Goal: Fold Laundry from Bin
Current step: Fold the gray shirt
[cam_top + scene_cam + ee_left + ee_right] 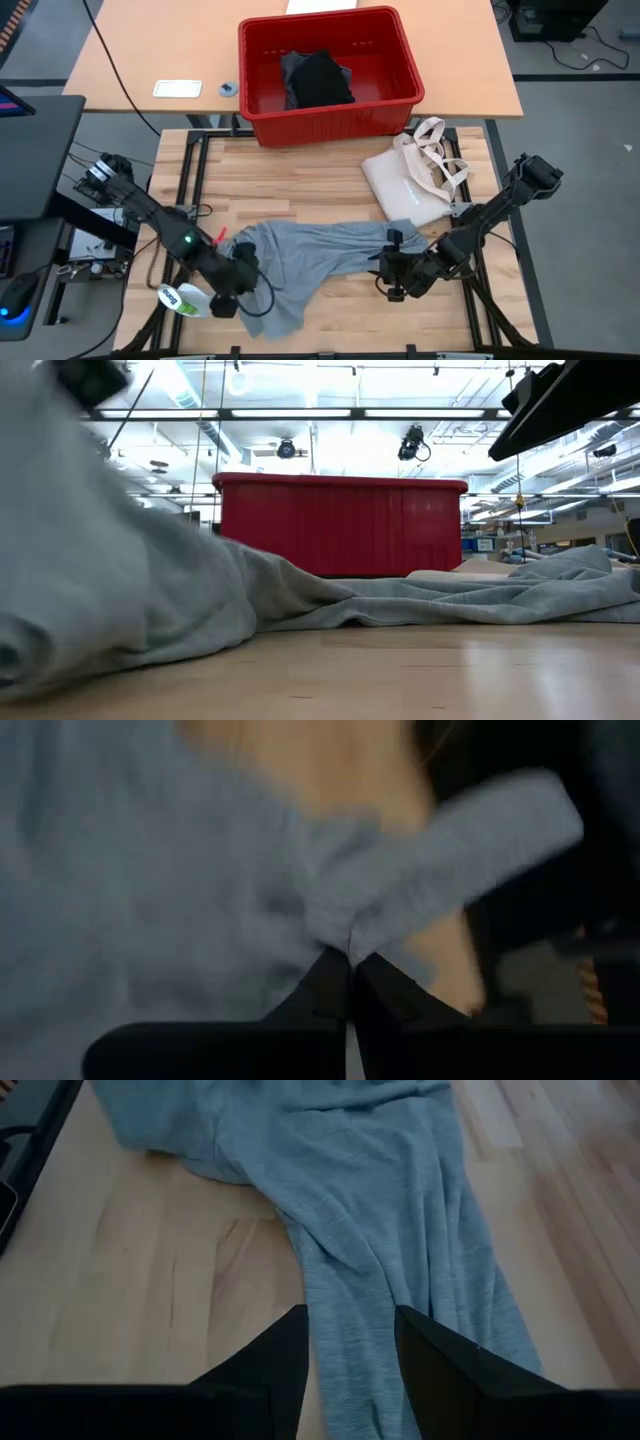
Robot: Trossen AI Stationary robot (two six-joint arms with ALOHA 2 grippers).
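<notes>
A light grey T-shirt [300, 255] lies stretched across the wooden table's near half between my two grippers. My left gripper [240, 274] is shut on its left part near the table's near left corner, where the cloth rises off the table [70, 530]. My right gripper [392, 268] is at the shirt's right end, held in the air above the cloth with nothing between its fingers. The red bin [330, 125] stands at the far edge with a black garment [320, 80] lying inside it. My left gripper pinches a bunched fold of the T-shirt [390, 905] between its two shut fingers, slanting down from above. The cloth by the hold is lifted off the table, and the rest trails onto the wood toward the right. My right gripper is above a narrow band of the T-shirt's right end [352, 1330], its two fingers [290, 1350] standing apart with the gap empty. The fingers slant down from the table's right side and hover well above the cloth. The cloth beyond the fingers rests on the table.
A cream tote bag [415, 175] with loop handles lies at the right, just beyond the right gripper. On the tan table behind are a white card [177, 88] and a small round thing [228, 88]. Bare wood [290, 185] lies between shirt and bin.
</notes>
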